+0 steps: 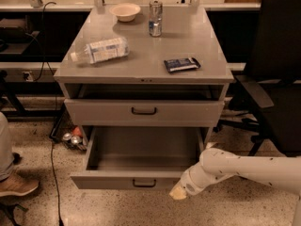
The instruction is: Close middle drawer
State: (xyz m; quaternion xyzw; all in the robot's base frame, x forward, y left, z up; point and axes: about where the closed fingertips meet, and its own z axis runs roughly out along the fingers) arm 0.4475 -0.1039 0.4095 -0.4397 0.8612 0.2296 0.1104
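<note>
shoe point(16, 185): far left, on the floor
bottle point(101, 50): lying on its side, left on the bench point(141, 55); white-blue label, text unreadable
bowl point(125, 12): back of bench, upright
can point(155, 18): upright, just right of the bowl; print unreadable
packet point(181, 64): dark, flat, right front of bench; writing unreadable
upper drawer point(188, 113): slightly open
middle drawer point(113, 182): below it, pulled far out
gripper point(178, 192): low, at the right end of the middle drawer's front panel; released or clenched, cannot tell
chair point(277, 79): black, far right

Speckled terrazzo floor point(33, 145), black office chair point(277, 55), perhaps dim shelving point(19, 34) behind.
</note>
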